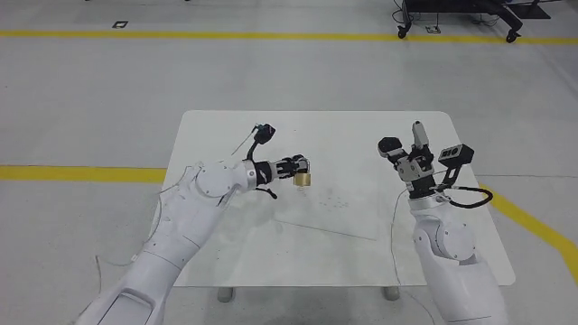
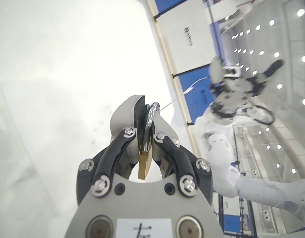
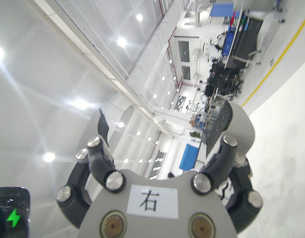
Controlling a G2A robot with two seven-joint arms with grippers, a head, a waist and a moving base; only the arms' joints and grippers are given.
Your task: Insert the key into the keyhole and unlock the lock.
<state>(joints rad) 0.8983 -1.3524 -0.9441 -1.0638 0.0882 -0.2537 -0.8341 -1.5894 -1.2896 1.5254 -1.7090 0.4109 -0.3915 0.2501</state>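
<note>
A small brass padlock (image 1: 302,179) hangs just over the white table (image 1: 361,253), left of its middle. My left gripper (image 1: 297,164) is shut on it. In the left wrist view the left gripper (image 2: 147,105) pinches the lock's shiny silver upper part (image 2: 152,111), and the brass body (image 2: 145,162) sits between the fingers towards the palm. I cannot make out a key. My right gripper (image 1: 405,141) is raised over the table's right side and points upward. In the right wrist view the right gripper (image 3: 164,110) is wide open with nothing between its fingers.
A thin clear sheet (image 1: 330,226) lies flat on the table in front of the lock. The two grippers are well apart, with bare tabletop between them. Yellow floor lines (image 1: 271,34) and wheeled racks (image 1: 461,4) lie far behind the table.
</note>
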